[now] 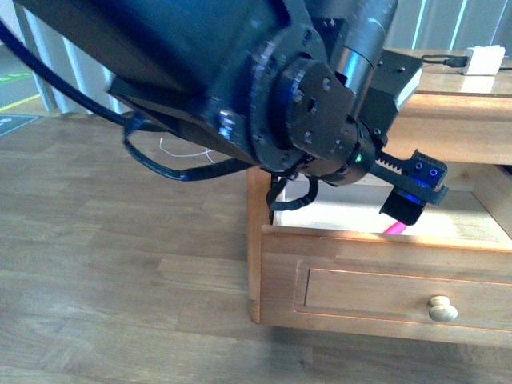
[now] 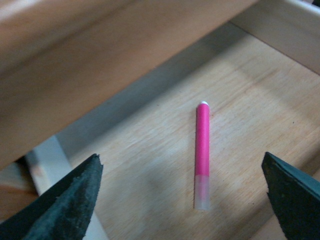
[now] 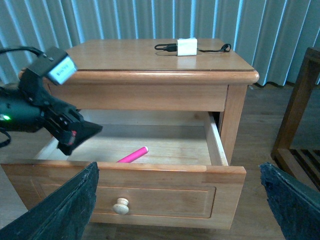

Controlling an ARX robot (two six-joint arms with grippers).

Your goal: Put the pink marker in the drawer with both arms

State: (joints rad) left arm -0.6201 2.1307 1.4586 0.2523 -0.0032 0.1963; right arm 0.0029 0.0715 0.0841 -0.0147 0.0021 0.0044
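The pink marker (image 2: 202,150) lies flat on the pale floor of the open drawer (image 3: 150,175); it also shows in the right wrist view (image 3: 134,154) and as a pink tip in the front view (image 1: 395,229). My left gripper (image 2: 182,200) is open and empty, hovering just above the marker inside the drawer; it shows in the front view (image 1: 412,192) and in the right wrist view (image 3: 75,135). My right gripper (image 3: 180,205) is open and empty, in front of the drawer's panel front, apart from its round knob (image 3: 120,205).
The wooden cabinet top (image 3: 140,57) carries a white charger with a black cable (image 3: 187,46). A wooden chair or frame (image 3: 300,110) stands beside the cabinet. Wood floor (image 1: 120,240) lies to the side. The left arm's bulk (image 1: 240,72) fills the front view.
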